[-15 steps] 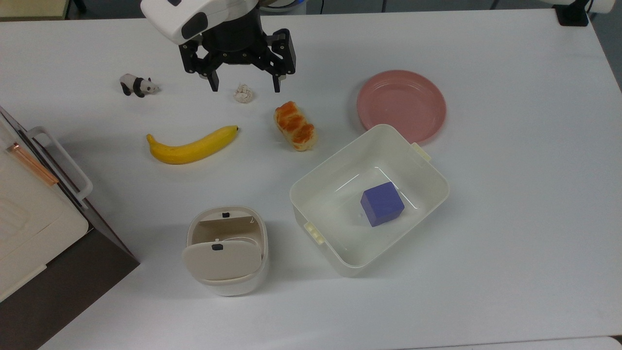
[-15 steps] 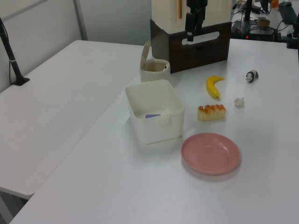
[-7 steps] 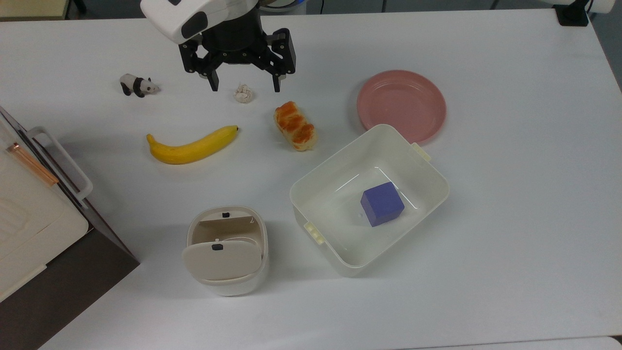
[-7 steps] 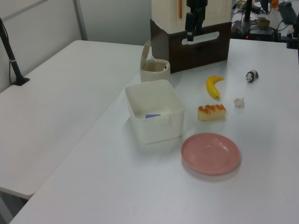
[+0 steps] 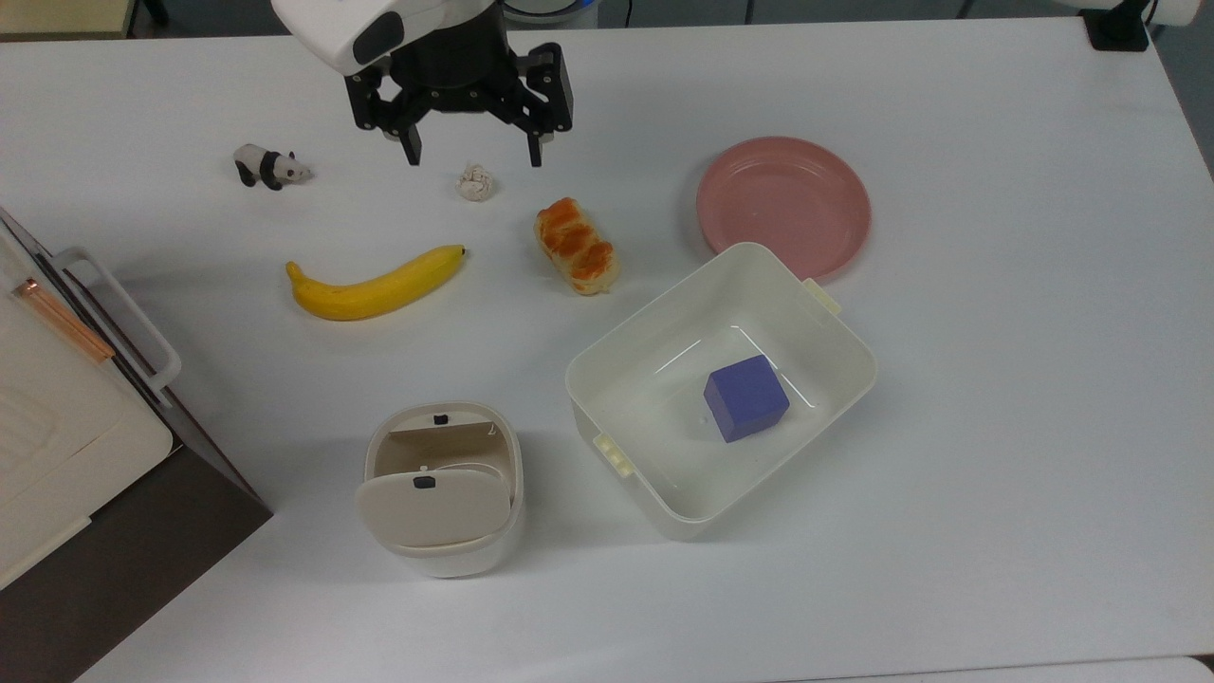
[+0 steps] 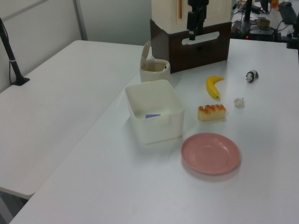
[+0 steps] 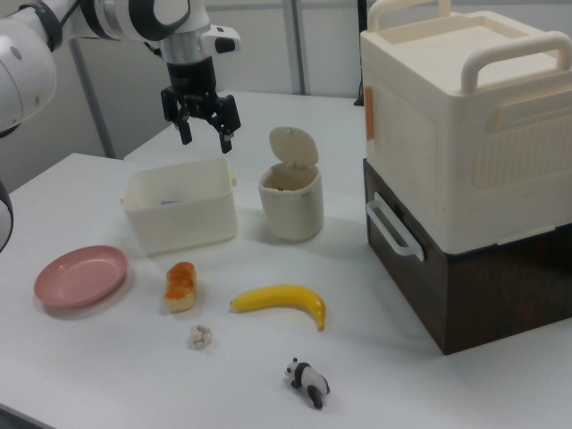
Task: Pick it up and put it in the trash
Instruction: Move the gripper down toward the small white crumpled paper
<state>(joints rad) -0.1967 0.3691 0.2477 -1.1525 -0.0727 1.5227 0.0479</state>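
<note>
The tiny crumpled off-white paper ball point(image 5: 475, 182) lies on the white table between the panda and the bread roll, and it is also seen in the left view point(image 6: 239, 101) and the right view point(image 7: 200, 336). My gripper point(image 5: 472, 156) hangs open above it with nothing between its black fingers. In the right view the gripper point(image 7: 207, 141) is well up off the table. The trash point(image 5: 441, 484) is a small beige bin near the top view's bottom edge with its flap lid tipped open point(image 7: 290, 201) point(image 6: 154, 70).
A panda figurine point(image 5: 269, 168), a banana point(image 5: 375, 285) and an orange-topped bread roll point(image 5: 575, 246) lie around the ball. A pink plate point(image 5: 783, 205) and a white tub point(image 5: 835, 327) holding a blue cube point(image 5: 745, 397) stand at the top view's right. A large cream box point(image 7: 465, 116) stands beside the bin.
The gripper has shifted slightly toward the top view's top edge, still open. The paper ball and everything else have stayed put.
</note>
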